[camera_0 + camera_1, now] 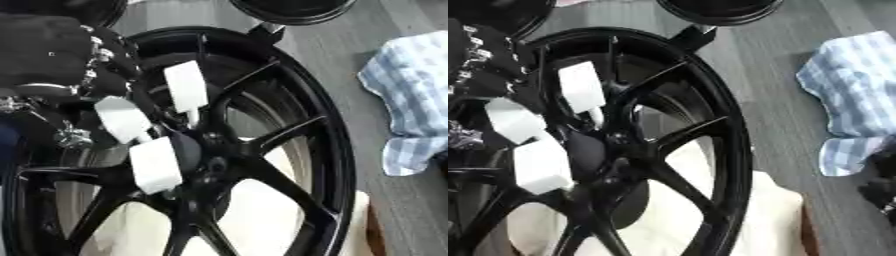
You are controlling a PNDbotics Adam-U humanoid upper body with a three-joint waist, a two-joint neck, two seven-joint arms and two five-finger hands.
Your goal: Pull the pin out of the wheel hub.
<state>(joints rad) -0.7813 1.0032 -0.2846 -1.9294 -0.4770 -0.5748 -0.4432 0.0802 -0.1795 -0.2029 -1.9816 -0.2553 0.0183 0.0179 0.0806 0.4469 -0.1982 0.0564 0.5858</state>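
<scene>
Wheel hub [206, 160]: black, spoked, it filled your near view, lying over pale cloth [262, 210].
Left hand [131, 120]: your hand came in from ten o'clock; its black and silver fingers [186, 86] reached towards the hub centre.
Pin: you could see white-headed pins standing at the hub centre.
Right hand: partly shown at the right edge, by the checked cloth.
Checked cloth [850, 95]: at three o'clock on the grey worktop [350, 50], apart from the wheel.
</scene>
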